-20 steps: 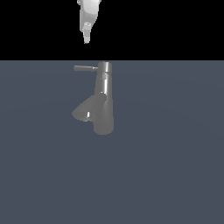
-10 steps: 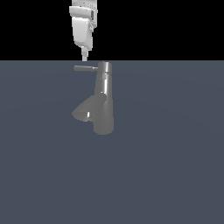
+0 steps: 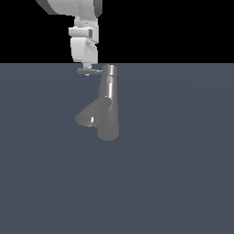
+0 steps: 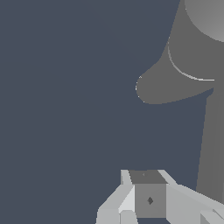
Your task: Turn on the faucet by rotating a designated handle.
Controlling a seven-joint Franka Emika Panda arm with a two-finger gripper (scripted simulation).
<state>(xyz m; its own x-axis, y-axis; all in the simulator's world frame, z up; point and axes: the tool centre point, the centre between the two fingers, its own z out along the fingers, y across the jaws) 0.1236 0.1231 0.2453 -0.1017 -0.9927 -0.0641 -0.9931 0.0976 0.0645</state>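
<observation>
Flat slate-grey surface [image 3: 183, 183], black backdrop. Faucet [image 3: 109, 114] at center; gripper [image 3: 88, 69] at 12 o'clock on handle [image 3: 93, 71], jaw state unclear.

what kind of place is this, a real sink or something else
Likely a bare simulated test scene, not a real sink: a grey brushed-metal faucet stands alone on a flat slate-blue floor under a black void, with a white robot gripper at its thin rod handle.

Lighting is even and moderately dim. Renders are sharp, with no blur or edge distortion. The table [image 3: 183, 183] is flat slate grey without cast shadows; the background above is pure black. The faucet [image 3: 109, 109] shows soft shading and one small glint on the spout.
</observation>
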